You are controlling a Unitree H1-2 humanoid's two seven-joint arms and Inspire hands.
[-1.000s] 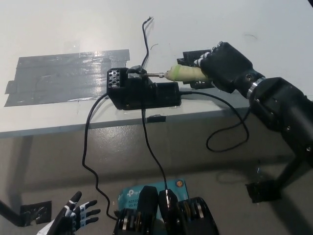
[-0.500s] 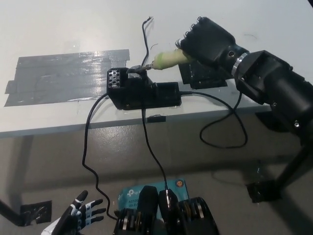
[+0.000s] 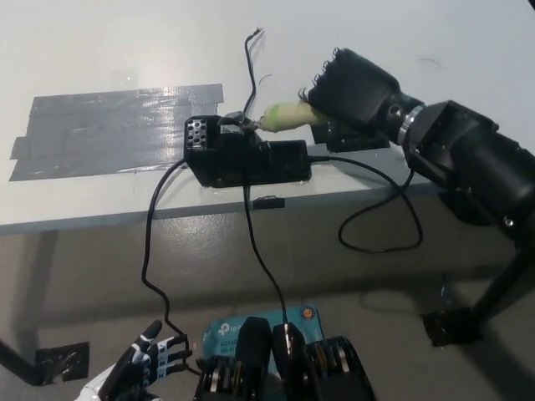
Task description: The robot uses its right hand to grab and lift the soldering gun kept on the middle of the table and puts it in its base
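Left hand (image 3: 138,373) — lowest and nearest, bottom left, below the table; fingers spread, holding nothing, moving slightly.

Cable (image 3: 150,251) — black, hanging from the base over the near table edge towards the floor; a second loop droops at right, under the right arm.

Table (image 3: 100,200) — pale top; its near edge runs just in front of the base, so little room on that side.

Base (image 3: 247,159) — black block at the table's middle, holder at its left end.

Soldering gun (image 3: 284,115) — pale handle, tip pointing left and resting at the holder's mouth.

Right hand (image 3: 355,83) — black, fingers wrapped round the gun's handle.

Judgement: seat the tip by sliding leftward along the holder's line, keeping the handle level — no pull on the cable. Open tabletop lies far and right for withdrawal.

Tape (image 3: 109,129) — grey patch, left of the base.
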